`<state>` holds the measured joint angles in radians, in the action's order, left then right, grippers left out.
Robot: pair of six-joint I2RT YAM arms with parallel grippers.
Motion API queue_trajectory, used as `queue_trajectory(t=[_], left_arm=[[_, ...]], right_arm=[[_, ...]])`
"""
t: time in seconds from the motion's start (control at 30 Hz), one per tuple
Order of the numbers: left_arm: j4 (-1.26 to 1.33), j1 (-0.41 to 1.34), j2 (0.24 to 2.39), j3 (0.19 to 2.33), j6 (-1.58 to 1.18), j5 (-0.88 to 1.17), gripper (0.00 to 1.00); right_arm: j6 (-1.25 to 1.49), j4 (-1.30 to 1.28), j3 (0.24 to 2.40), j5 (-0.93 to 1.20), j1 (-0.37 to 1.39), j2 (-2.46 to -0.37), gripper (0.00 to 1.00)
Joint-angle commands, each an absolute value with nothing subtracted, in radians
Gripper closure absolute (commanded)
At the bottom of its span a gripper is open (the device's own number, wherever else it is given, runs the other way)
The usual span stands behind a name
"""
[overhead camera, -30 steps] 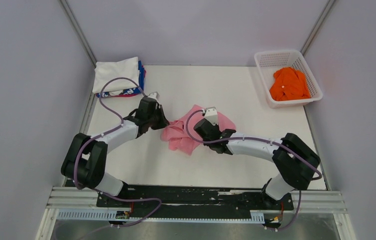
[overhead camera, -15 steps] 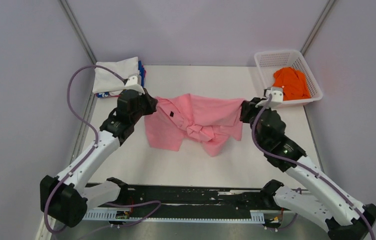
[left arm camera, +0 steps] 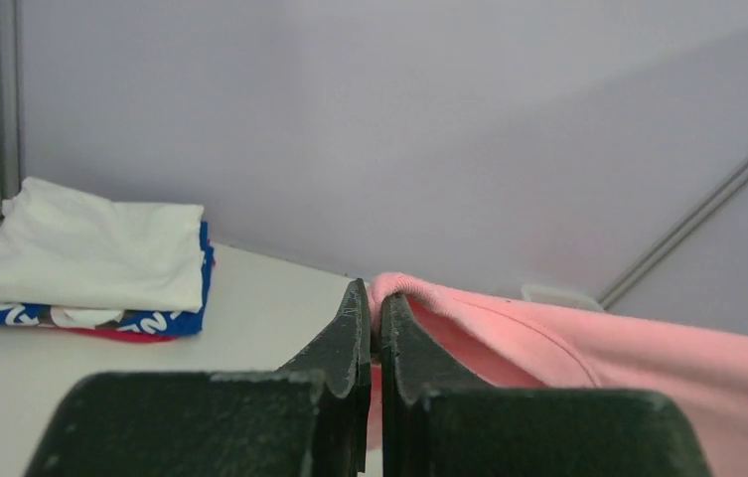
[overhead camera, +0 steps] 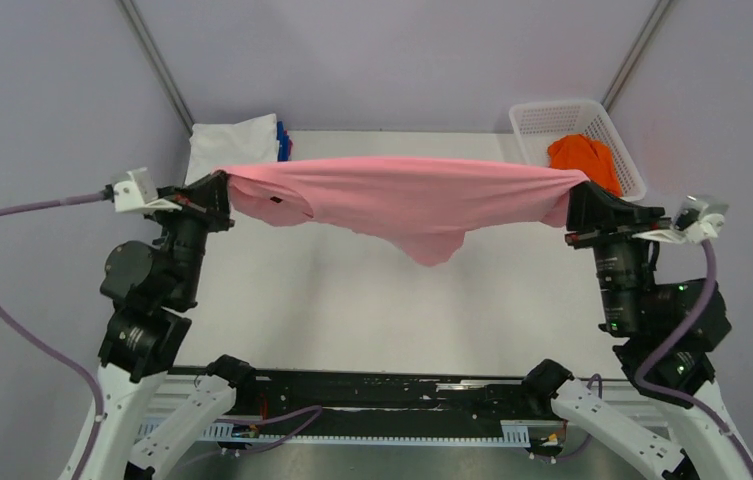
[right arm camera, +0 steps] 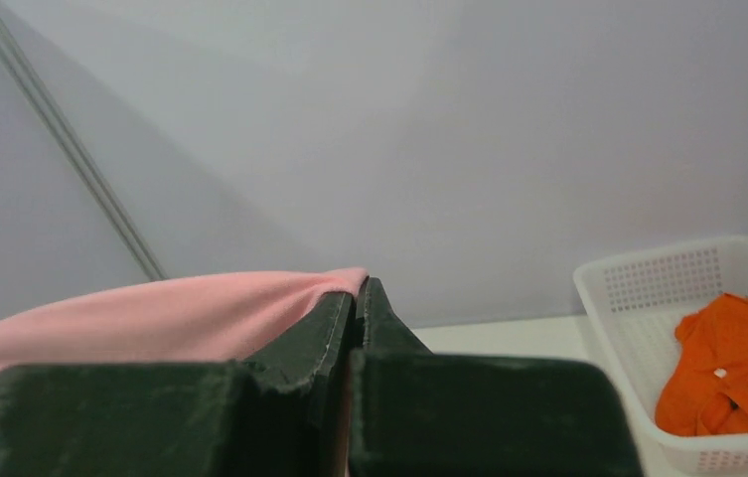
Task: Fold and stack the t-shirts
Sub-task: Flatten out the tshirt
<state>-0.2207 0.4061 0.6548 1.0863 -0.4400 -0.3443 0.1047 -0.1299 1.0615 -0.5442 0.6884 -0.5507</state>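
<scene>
The light pink t-shirt (overhead camera: pixel 402 195) hangs stretched in the air between both arms, sagging in the middle above the table. My left gripper (overhead camera: pixel 222 185) is shut on its left end, and cloth shows pinched between the jaws (left arm camera: pixel 374 303). My right gripper (overhead camera: pixel 574 198) is shut on its right end (right arm camera: pixel 358 288). A folded white t-shirt (overhead camera: pixel 232 140) lies on a blue and red one (left arm camera: pixel 81 320) at the back left corner. An orange t-shirt (overhead camera: pixel 582 160) lies in the basket.
The white mesh basket (overhead camera: pixel 552 115) stands at the back right corner, by the wall. The white table (overhead camera: pixel 372 310) lies below the hanging shirt. Grey walls close in on three sides.
Both arms have risen and swung apart, lifting the pink t-shirt off the table from a crumpled heap and pulling it out into a taut span.
</scene>
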Motion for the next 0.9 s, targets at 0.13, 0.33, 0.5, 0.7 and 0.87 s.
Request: queue_trajectory(t=[0.13, 0.33, 0.5, 0.7, 0.87], left_arm=[[-0.240, 0.407, 0.483, 1.119, -0.391, -0.392, 1.00], [-0.252, 0.407, 0.417, 1.121, -0.420, -0.284, 1.00], [-0.274, 0.407, 0.448, 1.075, -0.456, -0.316, 1.00], [-0.369, 0.407, 0.652, 0.955, -0.537, -0.523, 1.00], [-0.329, 0.398, 0.953, 0.896, -0.547, -0.664, 1.00]], right_arm=[[0.090, -0.119, 1.151, -0.362, 0.684, -0.432, 1.00], [0.161, -0.197, 1.178, -0.291, 0.684, -0.407, 1.00], [0.189, -0.262, 1.104, -0.399, 0.684, -0.415, 1.00], [0.283, -0.290, 0.903, -0.642, 0.684, -0.516, 0.99], [0.324, -0.301, 0.788, -0.631, 0.676, -0.714, 0.99]])
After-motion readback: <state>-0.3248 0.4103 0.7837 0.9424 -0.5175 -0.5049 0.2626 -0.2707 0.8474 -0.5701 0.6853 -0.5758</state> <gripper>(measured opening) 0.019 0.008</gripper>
